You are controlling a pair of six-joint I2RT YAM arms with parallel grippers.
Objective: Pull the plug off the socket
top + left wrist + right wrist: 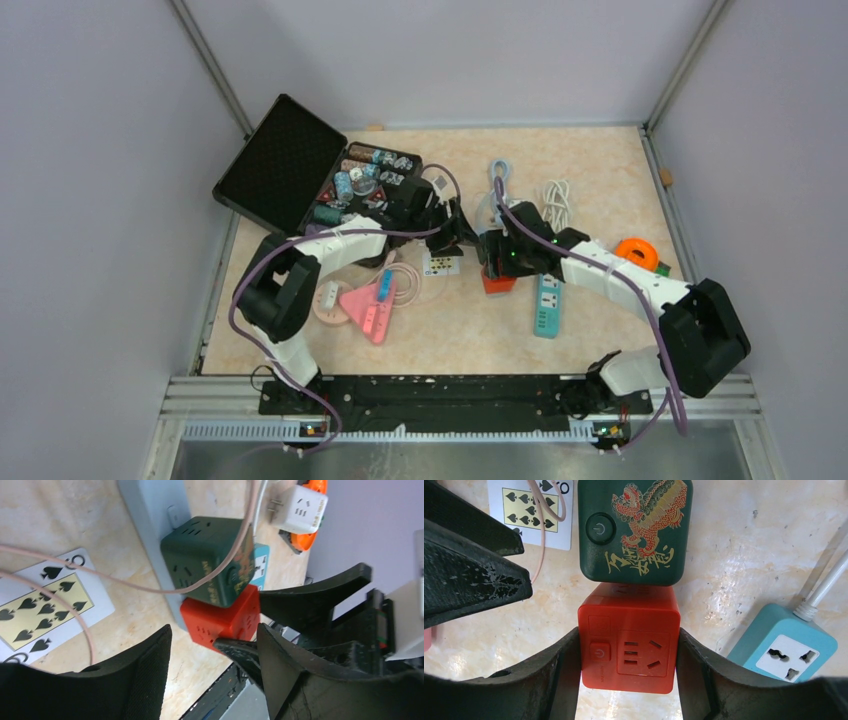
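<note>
A red cube plug (pixel 629 645) and a dark green cube plug (pixel 634 530) with a dragon print sit side by side on a grey socket strip (pixel 150 510). My right gripper (pixel 629 652) is shut on the red plug, one finger (pixel 559 680) pressed on each side face. In the top view the red plug (pixel 497 283) shows just below the right gripper (pixel 497 262). My left gripper (pixel 214 635) is open and empty, close beside the red plug (pixel 220 620) and green plug (pixel 210 565), touching neither. The strip is hidden in the right wrist view.
A spades playing card (pixel 441 265) and thin pink cable lie left of the strip. A teal power strip (pixel 546 305), white adapter cube (pixel 300 510) and orange reel (pixel 637 251) lie to the right. An open black case (pixel 290 165) and pink items (pixel 370 300) lie on the left.
</note>
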